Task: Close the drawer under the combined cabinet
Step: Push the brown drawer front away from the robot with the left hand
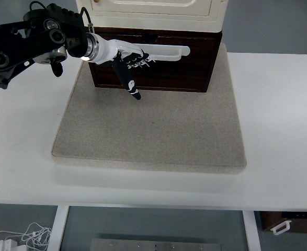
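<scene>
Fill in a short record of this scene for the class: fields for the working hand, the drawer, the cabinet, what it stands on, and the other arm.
working hand: left hand, fingers extended, at the left part of the drawer handle
drawer: dark wooden drawer with white handle, appears pushed nearly or fully in
cabinet: cream upper unit above the drawer
base: grey mat on white table
other arm: not in view

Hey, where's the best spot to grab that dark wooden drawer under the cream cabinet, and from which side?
Take the dark wooden drawer by its long white bar handle, which runs horizontally across the front. Come from the front, over the grey mat, fingers wrapping the bar. The left hand is already at the handle's left part.
</scene>
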{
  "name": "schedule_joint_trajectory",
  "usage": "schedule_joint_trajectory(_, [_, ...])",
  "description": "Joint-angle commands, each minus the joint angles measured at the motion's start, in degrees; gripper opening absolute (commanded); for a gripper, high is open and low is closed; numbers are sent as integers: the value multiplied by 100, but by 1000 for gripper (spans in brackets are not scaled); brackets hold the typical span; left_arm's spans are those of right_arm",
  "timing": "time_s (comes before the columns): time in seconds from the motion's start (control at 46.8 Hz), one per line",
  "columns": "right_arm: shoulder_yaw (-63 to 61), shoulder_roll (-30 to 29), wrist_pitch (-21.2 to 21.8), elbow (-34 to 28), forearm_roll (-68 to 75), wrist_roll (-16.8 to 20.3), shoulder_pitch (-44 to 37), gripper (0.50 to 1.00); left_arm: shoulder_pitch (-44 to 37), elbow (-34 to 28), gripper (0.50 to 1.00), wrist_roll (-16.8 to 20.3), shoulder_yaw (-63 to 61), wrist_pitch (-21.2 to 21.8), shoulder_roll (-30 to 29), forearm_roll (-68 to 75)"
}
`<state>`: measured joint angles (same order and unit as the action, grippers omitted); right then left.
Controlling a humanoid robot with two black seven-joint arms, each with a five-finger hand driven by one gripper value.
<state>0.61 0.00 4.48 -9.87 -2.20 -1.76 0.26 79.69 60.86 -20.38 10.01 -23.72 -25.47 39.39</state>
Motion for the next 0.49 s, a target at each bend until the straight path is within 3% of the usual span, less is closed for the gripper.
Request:
schedule_joint_trajectory(0.0, [0,0,0,3,0,0,0,952,-6,-30,1000,-1,1,-1,-2,-2])
schedule_joint_trajectory(0.47, [0,0,0,3,0,0,0,952,-6,14,1000,52,88,-89,-2,-55])
